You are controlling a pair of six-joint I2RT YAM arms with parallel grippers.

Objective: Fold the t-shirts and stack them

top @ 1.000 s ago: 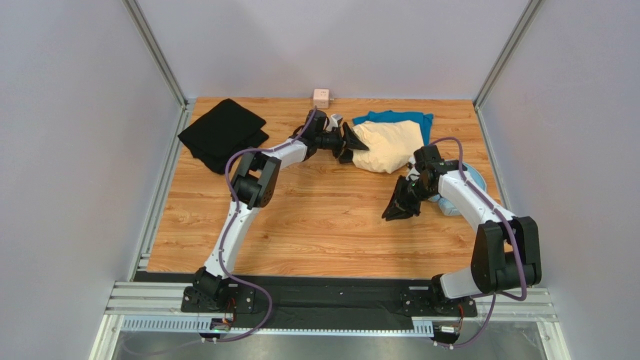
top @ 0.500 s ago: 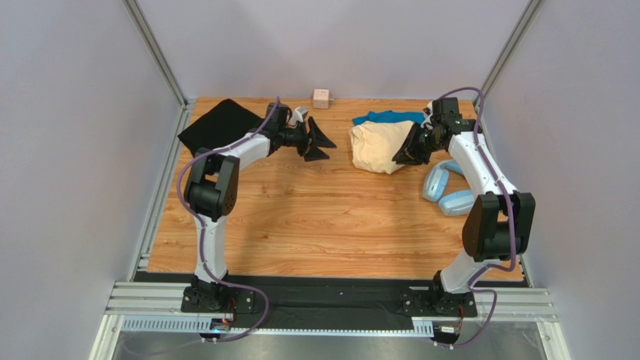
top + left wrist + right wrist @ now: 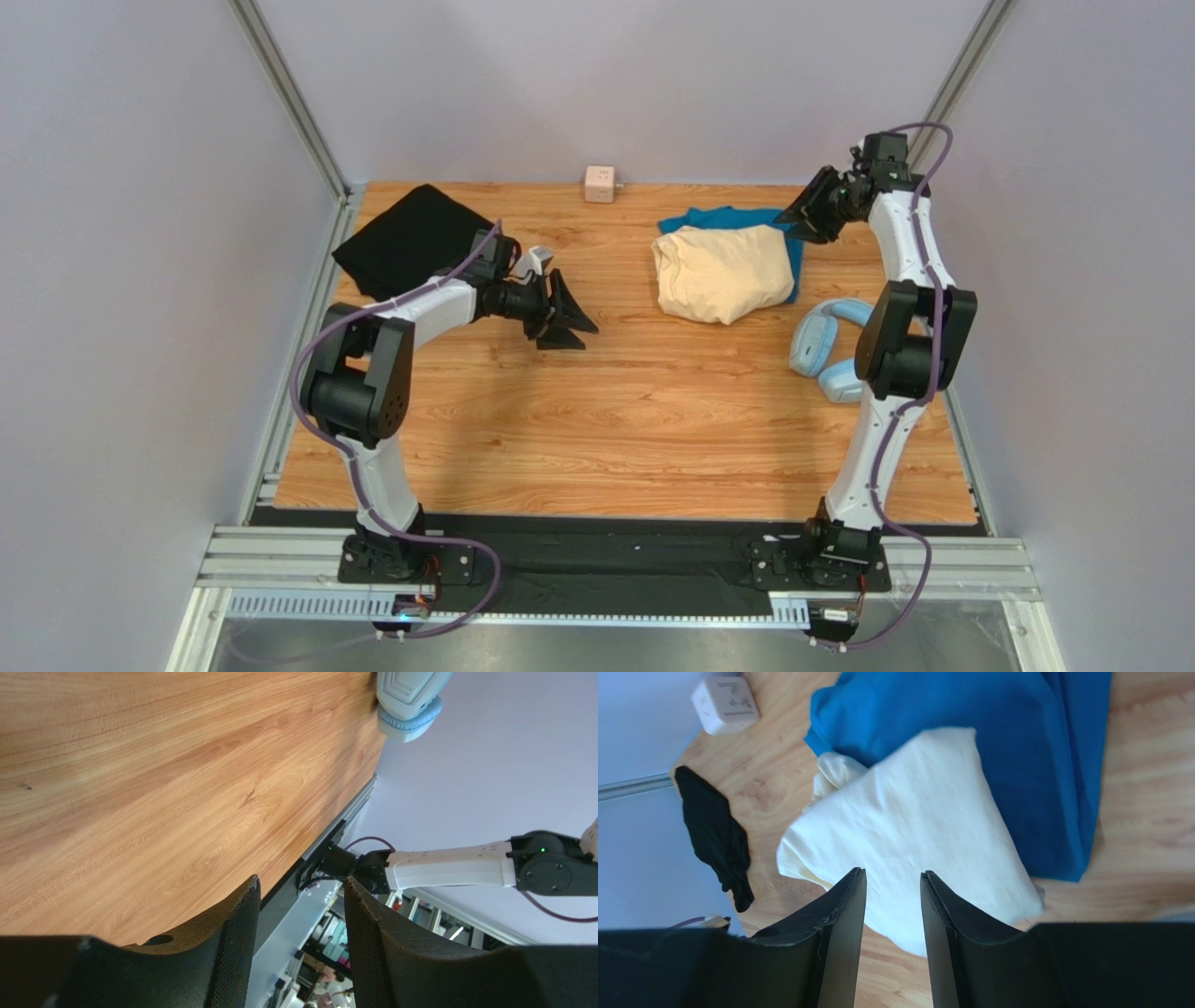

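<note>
Hovering part open, empty.
My left gripper was over bare wood, my right gripper over the far-edge cream t-shirt.

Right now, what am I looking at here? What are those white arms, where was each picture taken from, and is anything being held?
A robot's left arm and right arm are bolted to a table, each ending in a two-finger gripper. The wide picture comes from a camera above and behind them; the other two come from a camera on each wrist. On the table lie a black shirt, a cream shirt partly over a teal shirt, headphones and a pink cube. The left gripper and right gripper are both open, holding nothing.
</note>
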